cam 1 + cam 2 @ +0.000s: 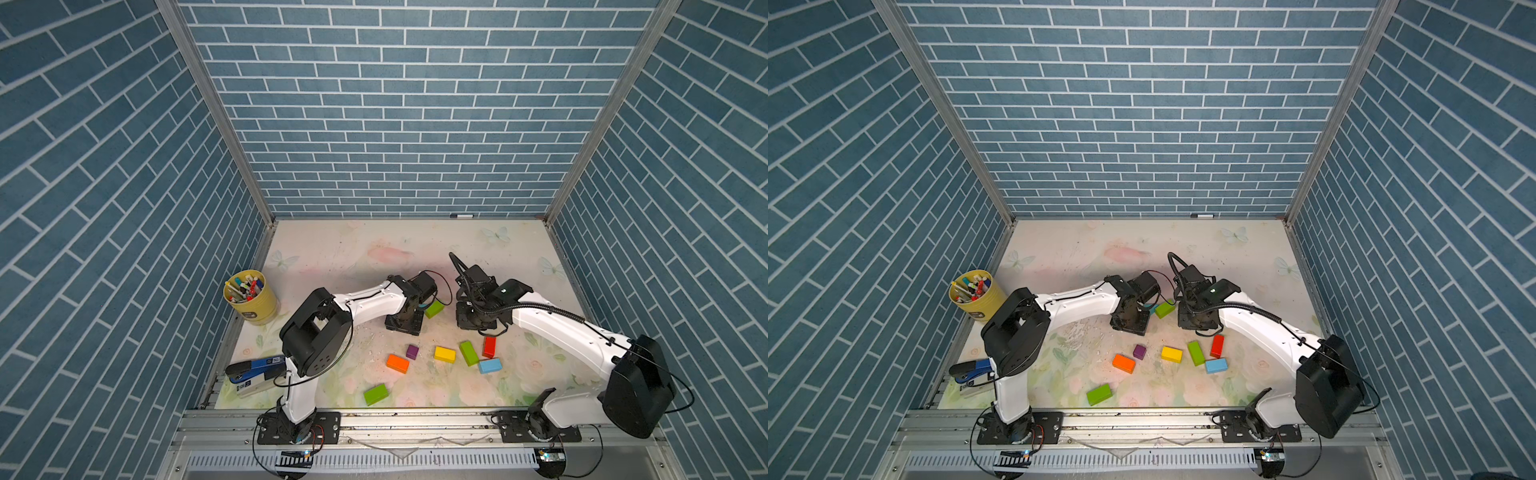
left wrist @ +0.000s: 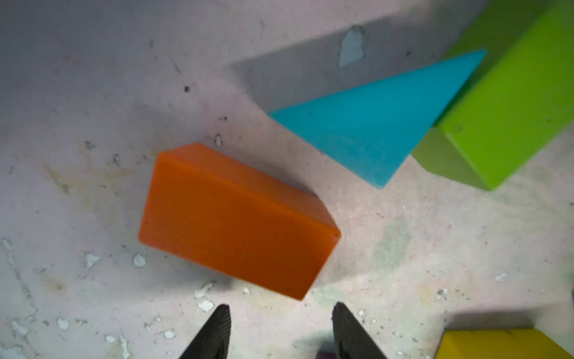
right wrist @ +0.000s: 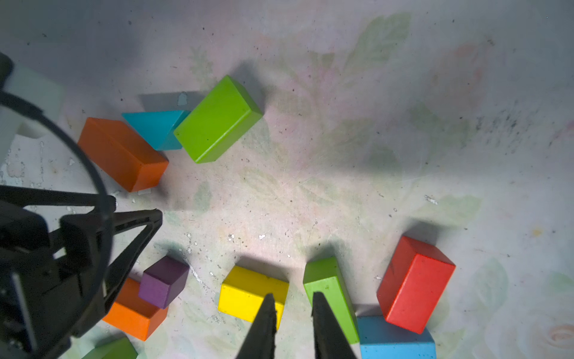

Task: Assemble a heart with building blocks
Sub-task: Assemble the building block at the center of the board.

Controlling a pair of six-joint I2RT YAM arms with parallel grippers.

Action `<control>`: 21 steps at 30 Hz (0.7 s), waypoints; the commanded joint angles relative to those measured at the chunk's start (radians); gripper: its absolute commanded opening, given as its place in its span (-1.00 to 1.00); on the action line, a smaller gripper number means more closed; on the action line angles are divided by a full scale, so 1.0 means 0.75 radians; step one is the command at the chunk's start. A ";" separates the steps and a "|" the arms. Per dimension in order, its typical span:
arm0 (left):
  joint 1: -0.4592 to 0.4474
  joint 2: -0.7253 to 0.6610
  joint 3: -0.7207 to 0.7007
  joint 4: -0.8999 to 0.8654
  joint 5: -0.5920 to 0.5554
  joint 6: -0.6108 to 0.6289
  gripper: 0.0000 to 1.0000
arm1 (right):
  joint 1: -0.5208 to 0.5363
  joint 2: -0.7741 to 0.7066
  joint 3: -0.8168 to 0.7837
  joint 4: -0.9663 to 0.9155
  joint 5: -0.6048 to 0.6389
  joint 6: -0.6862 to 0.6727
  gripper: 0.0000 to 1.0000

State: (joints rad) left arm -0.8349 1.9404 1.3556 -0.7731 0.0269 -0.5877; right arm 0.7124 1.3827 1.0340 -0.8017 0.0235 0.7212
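Note:
An orange brick point(image 2: 236, 217), a teal triangle point(image 2: 366, 124) and a green brick point(image 2: 509, 112) lie in a row; the triangle touches the green brick and stands slightly apart from the orange one. My left gripper point(image 2: 281, 310) hovers open just short of the orange brick, empty. Nearer the front lie a purple cube point(image 1: 412, 351), a second orange brick point(image 1: 397, 363), and yellow point(image 3: 245, 295), green point(image 3: 329, 295), red point(image 3: 416, 284) and light-blue point(image 3: 394, 338) bricks. My right gripper point(image 3: 293, 295) hangs slightly open and empty above the yellow and green bricks. No heart outline shows.
Another green brick point(image 1: 375, 394) lies alone near the front edge. A yellow cup of pens point(image 1: 250, 297) and a blue-and-white stapler point(image 1: 257, 374) stand at the left. A marker point(image 1: 461, 216) lies against the back wall. Brick-patterned walls enclose three sides.

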 commanded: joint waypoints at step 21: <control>0.078 0.055 0.099 0.006 -0.083 0.081 -0.10 | -0.005 -0.017 -0.004 -0.046 0.032 0.034 -0.52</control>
State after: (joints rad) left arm -0.7830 1.9621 1.4094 -0.7612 -0.0101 -0.5461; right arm 0.7124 1.3808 1.0340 -0.8024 0.0238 0.7212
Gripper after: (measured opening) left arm 0.450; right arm 0.243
